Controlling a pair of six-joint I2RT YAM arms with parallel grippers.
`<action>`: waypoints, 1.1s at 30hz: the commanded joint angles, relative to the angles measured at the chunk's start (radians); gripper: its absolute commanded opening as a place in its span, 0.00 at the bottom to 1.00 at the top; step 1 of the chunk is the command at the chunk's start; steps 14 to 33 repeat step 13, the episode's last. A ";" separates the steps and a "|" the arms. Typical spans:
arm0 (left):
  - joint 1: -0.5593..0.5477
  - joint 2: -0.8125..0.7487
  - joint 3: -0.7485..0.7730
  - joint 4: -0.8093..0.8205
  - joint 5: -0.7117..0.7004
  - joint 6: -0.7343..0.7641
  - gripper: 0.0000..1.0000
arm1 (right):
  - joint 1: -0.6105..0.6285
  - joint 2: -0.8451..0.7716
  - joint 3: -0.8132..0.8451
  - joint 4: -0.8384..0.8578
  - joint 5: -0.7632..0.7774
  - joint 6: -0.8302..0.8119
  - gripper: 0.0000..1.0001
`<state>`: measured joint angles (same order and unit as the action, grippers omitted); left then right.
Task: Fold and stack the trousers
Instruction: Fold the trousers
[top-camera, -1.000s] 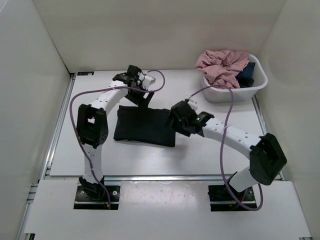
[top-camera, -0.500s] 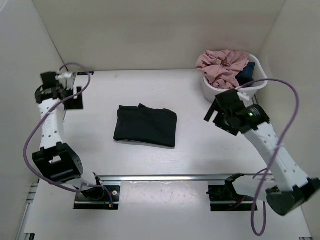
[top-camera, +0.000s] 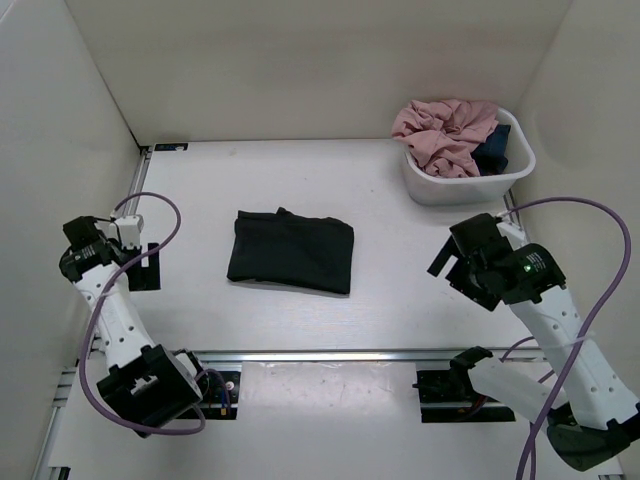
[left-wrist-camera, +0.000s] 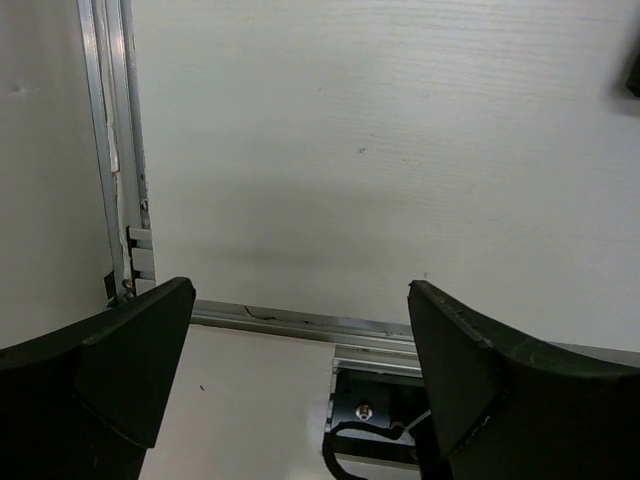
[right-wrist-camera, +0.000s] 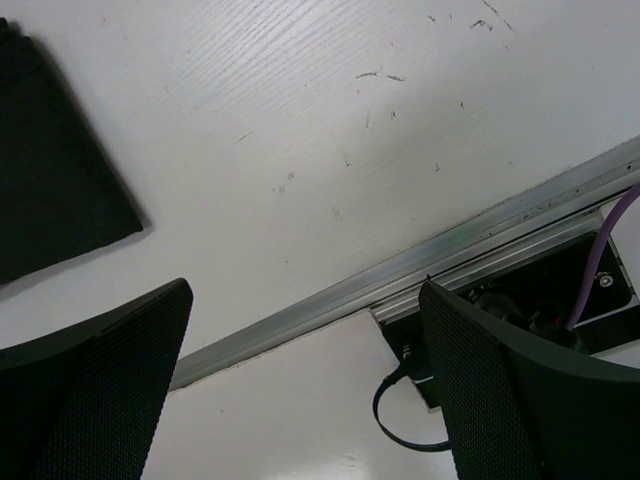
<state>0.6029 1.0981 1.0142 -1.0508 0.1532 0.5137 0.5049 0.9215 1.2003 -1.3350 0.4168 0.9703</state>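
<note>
Trousers (top-camera: 290, 250) lie folded on the worktop (top-camera: 400, 290), well apart from the basin (top-camera: 460, 190). Left gripper (left-wrist-camera: 300, 380) and right gripper (right-wrist-camera: 305, 390) hover empty, jaws apart. Risk: a careless regrasp catches only 1 layer and undoes the fold.

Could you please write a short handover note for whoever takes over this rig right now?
Left gripper: open, empty, over bare table near its left edge.
Right gripper: open, empty, over bare table, right of the cloth.
Trousers: folded into a flat black rectangle mid-table, touched by neither gripper.
Done: the fold looks complete.
Left: stacking, if wanted; pink clothes and a dark blue garment sit in the white basin.
</note>
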 joint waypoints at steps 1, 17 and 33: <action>0.026 -0.041 0.001 -0.038 0.036 0.068 1.00 | -0.002 -0.030 -0.021 -0.021 -0.013 0.028 0.99; 0.037 -0.103 -0.026 -0.075 0.036 0.103 1.00 | -0.002 -0.102 -0.039 -0.012 0.009 -0.001 0.99; 0.037 -0.103 -0.026 -0.075 0.036 0.103 1.00 | -0.002 -0.102 -0.039 -0.012 0.009 -0.001 0.99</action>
